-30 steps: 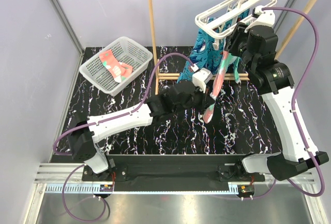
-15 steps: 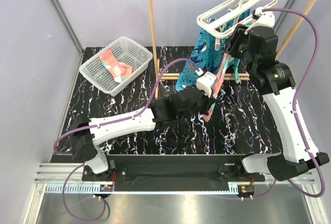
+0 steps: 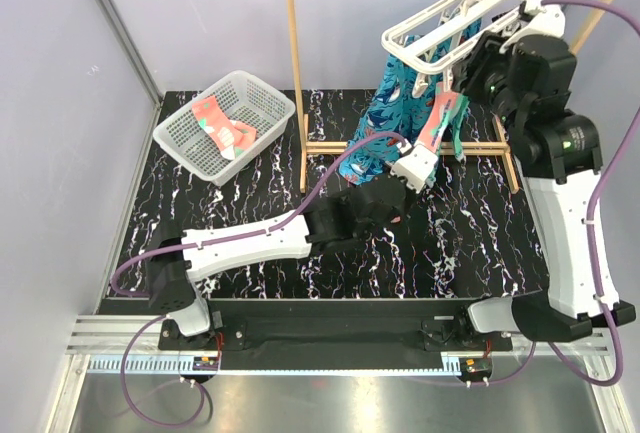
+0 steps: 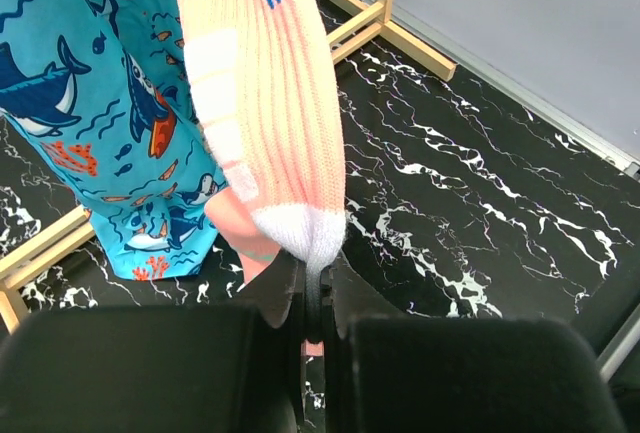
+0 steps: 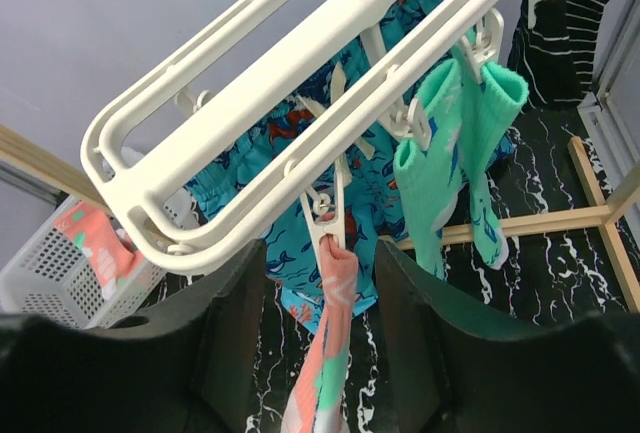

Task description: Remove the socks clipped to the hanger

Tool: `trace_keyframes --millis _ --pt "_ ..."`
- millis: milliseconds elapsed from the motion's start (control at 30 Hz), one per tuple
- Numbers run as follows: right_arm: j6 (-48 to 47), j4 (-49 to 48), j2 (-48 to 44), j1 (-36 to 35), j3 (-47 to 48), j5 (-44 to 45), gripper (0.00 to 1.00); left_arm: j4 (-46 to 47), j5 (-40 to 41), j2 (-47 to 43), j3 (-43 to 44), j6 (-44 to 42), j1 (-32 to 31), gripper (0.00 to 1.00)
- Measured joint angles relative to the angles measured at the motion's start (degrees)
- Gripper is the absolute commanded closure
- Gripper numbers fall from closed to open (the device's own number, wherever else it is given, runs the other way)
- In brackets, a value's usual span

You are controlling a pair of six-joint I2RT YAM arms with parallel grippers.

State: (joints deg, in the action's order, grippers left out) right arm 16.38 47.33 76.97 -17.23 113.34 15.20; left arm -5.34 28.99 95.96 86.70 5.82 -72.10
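Observation:
The white slatted hanger hangs from the rack's top rail, also in the right wrist view. A coral-pink sock hangs from one of its clips. My left gripper is shut on that sock's white toe. My right gripper is open, its fingers either side of the clip and the sock's cuff. Teal-green socks hang on clips to the right. A black-and-white striped sock hangs at the far end.
A blue shark-print cloth hangs behind the socks on the wooden rack. A white mesh basket at the back left holds a coral sock. The black marbled table lies below.
My left gripper hardly moved and still holds the sock's toe. My right arm lifted and swung right, above the clip.

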Motion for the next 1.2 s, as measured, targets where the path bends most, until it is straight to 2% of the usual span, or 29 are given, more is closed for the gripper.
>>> trace_keyframes --millis 167,333,533,800,1033,1200 --pt "-0.59 3.67 2.82 3.04 5.22 -3.26 0.46 0.04 0.61 0.83 1.36 -0.92 -0.46 1.0" --pt "-3.08 4.17 2.93 4.63 3.89 -10.21 0.47 0.17 0.85 1.2 2.27 -1.29 -0.57 1.0" --pt "-3.3 3.19 2.93 9.9 0.76 -18.03 0.46 0.26 0.83 1.33 2.43 -1.55 -0.61 1.0" --pt "-3.26 0.66 2.89 10.49 -0.96 -22.25 0.46 2.12 0.83 1.29 1.64 -3.48 -1.9 1.0" --pt "-3.08 -2.73 2.6 10.54 -4.9 -23.52 0.41 4.22 0.85 0.94 -2.25 -4.2 -2.89 1.0" --pt "-3.06 -5.51 2.01 10.54 -7.67 -23.93 0.46 5.55 0.87 0.81 -3.28 -4.33 -2.91 1.0"
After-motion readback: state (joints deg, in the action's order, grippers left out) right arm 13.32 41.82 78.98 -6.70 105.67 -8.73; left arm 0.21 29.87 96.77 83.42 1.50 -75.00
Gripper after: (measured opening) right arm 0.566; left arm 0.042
